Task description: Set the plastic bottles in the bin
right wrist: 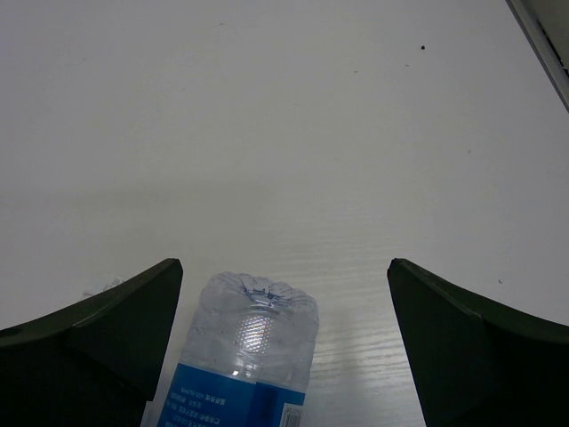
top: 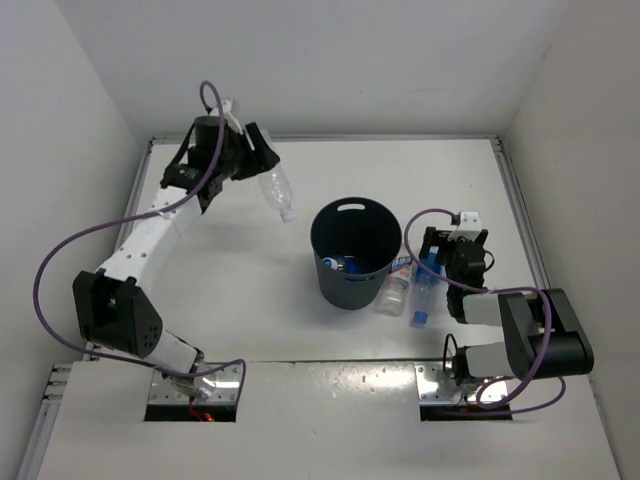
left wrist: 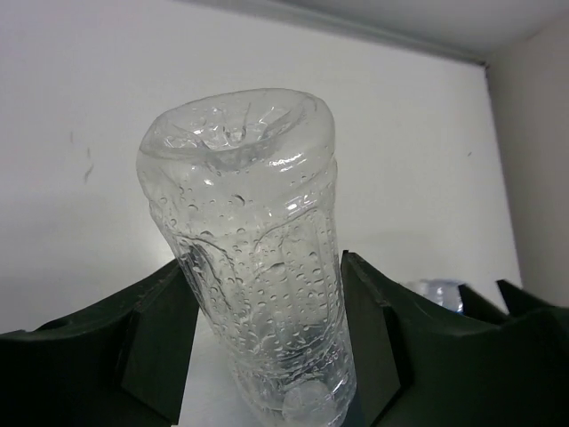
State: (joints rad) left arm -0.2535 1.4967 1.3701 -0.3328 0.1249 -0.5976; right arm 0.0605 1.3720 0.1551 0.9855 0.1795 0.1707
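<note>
Left gripper (top: 264,165): closed on the clear bottle (top: 276,192), my pads clamping its ribbed body, base up and cap down.
Held bottle's axis: tilted, with the cap end pointing toward the bin (top: 345,292), which stood apart from it, to my right and nearer the bases.
Right gripper (right wrist: 284,267): spread wide and holding nothing, above the labelled bottle (right wrist: 253,356), which lay just beside the bin's right wall.
Inside the bin: one blue-capped bottle (top: 345,265) was visible.
Nearer arm, my judgement: the right; the left needed a swing rightward over the rim.

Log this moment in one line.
left gripper: shut on clear bottle | right gripper: open over lying bottle | bin: blue-labelled bottle inside
</note>
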